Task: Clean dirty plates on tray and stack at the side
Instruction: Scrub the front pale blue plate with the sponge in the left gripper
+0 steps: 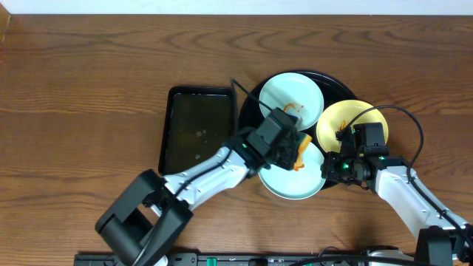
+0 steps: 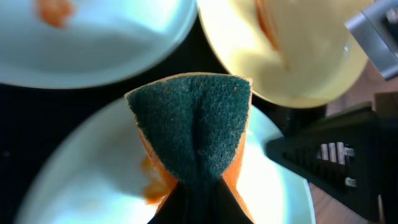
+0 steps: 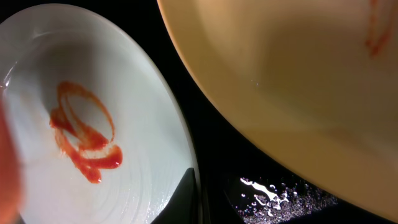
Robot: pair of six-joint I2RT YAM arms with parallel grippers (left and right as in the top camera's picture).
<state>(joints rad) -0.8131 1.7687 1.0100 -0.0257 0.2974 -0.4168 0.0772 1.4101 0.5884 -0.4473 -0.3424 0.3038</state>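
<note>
On the black tray [image 1: 250,111] lie a far mint plate [image 1: 292,100] with a sauce squiggle, a yellow plate [image 1: 353,122] and a near mint plate [image 1: 292,185]. My left gripper [image 1: 288,148] is shut on a folded green-and-orange sponge [image 2: 193,121], held above the near mint plate [image 2: 93,180] beside an orange smear. My right gripper [image 1: 334,168] is shut on that plate's right rim. In the right wrist view a dark finger [image 3: 186,196] lies over the rim of the plate [image 3: 124,93], which bears red sauce. The yellow plate [image 3: 292,81] lies to the upper right.
A rectangular black basin [image 1: 198,129] stands just left of the tray. Bare wood tabletop [image 1: 89,96] stretches to the left and behind. Wet droplets glisten on the tray floor [image 3: 280,193] between the plates. The right arm's body [image 2: 348,155] stands close to the sponge.
</note>
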